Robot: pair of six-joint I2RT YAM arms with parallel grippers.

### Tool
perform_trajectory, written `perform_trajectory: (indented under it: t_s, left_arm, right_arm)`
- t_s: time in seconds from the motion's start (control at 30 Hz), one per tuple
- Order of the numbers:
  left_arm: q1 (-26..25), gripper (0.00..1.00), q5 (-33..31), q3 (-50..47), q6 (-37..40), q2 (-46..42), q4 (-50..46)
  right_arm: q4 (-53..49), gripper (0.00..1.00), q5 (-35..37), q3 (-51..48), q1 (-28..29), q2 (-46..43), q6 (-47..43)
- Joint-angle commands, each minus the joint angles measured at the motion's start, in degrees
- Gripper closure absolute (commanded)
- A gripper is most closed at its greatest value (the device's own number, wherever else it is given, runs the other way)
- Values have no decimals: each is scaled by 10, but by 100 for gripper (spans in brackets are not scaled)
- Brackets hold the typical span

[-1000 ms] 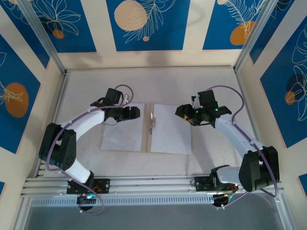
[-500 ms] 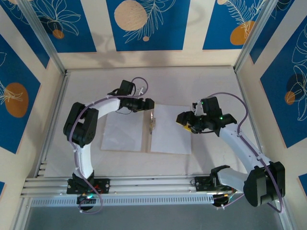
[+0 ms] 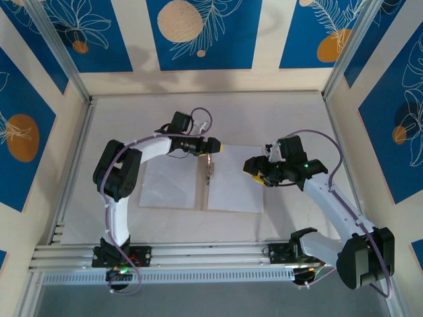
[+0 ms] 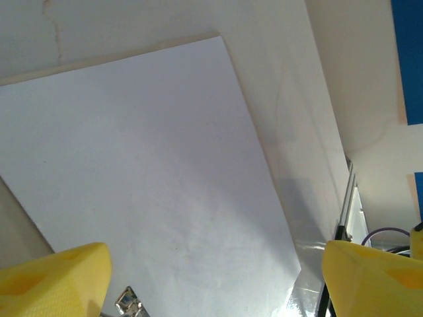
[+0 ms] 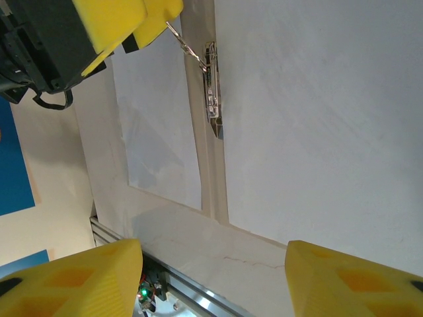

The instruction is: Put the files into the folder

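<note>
White casing covers the left arm [image 3: 149,146], which rises from its base at 7 o'clock on the bench [image 3: 291,119] and reaches across toward the middle. The left pincer [image 3: 215,146] hangs over the 12 o'clock end of the folder's spine. It is released: in the left wrist view its yellow fingers [image 4: 53,281] stand far apart with nothing gripped between them.

The folder [image 3: 203,195] lies opened flat in the middle of the bench, its spine running from 12 to 6 o'clock as a narrow tan strip. On its 9 o'clock half lies the left sheet [image 3: 168,185], white and flat. A small metal clip [image 3: 209,168] sits on the spine near the 12 o'clock end. In the right wrist view its thin wire lever reaches up to the tip of the left pincer; whether the two touch I cannot tell. On the 3 o'clock half lies the right sheet [image 3: 231,185], also white and flat, with a thin tan margin along its far edge. Both sheets stop just beside the spine strip.

The right pincer [image 3: 254,167] hovers above the 3 o'clock edge of the right sheet, toward its far corner. It is released too, its yellow fingers [image 5: 73,277] spread wide and empty. The right arm [image 3: 334,198] runs back to its base at 5 o'clock.
</note>
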Motion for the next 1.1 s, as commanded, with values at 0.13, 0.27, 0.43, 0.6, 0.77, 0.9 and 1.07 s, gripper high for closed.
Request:
perform_trajectory:
  t_s: [0.13,0.27,0.43,0.6,0.77,0.9,1.07]
  left_arm:
    - [-5,17,64,-47,-11,-60,40]
    - [-14,17,72,-73,-10,-83,36]
    - [-23,17,63,-107,0,-121,18]
    - [-19,17,-16,-120,29,-189,-69]
    - [14,20,-149,-157,19,-277,-146]
    - [44,22,-248,-205,4,-333,-206]
    - [64,24,-355,-255,-11,-365,-277]
  right_arm:
    - [-12,40,-16,-12,-2,-14,9]
    - [-12,40,-16,-17,-2,-19,10]
    - [-13,40,-16,-20,-4,-21,14]
    - [-17,40,-18,-17,-4,-22,18]
    - [-28,40,-16,-9,-4,-22,22]
    - [-35,40,-16,-4,-3,-23,24]
    - [-41,41,-10,3,-1,-23,27]
